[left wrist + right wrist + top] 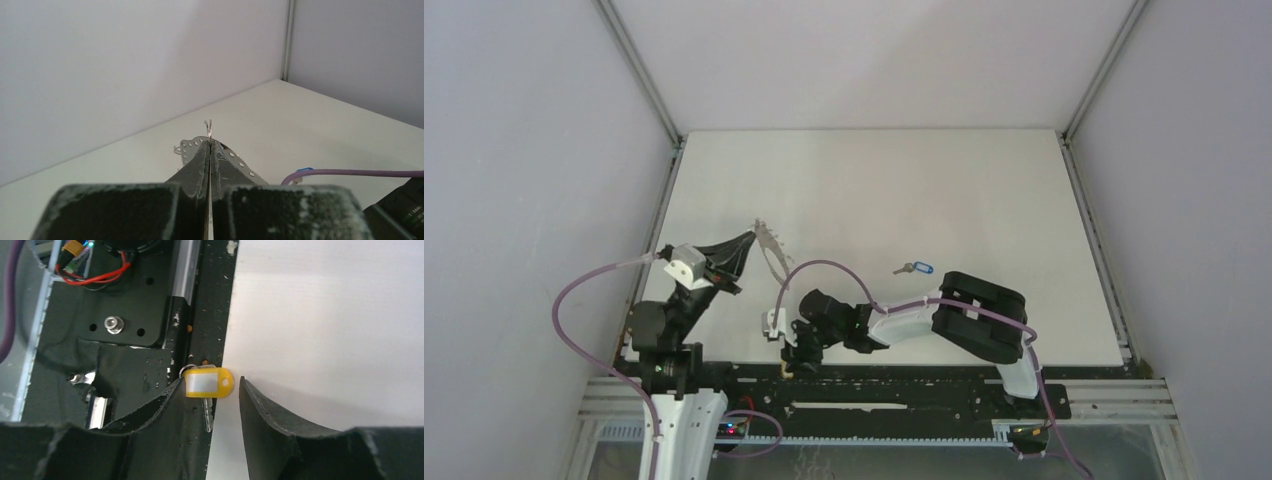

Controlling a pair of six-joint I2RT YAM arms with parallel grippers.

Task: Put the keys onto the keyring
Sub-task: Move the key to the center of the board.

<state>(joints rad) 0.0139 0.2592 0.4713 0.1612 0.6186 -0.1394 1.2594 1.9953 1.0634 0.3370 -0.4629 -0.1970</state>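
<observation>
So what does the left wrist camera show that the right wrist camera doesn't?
Only the left wrist view: the left claw shut on the keyring, with a sliver of the blue key beyond.
Only the right wrist view: the yellow key lying across the table edge, between the open fingers of the right claw, plus black base hardware.
Both: the white table.

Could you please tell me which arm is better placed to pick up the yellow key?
Right: the right tool straddles the yellow key at the table edge; the left tool is shut on the keyring.

Bright, even light, soft faint shadows
</observation>
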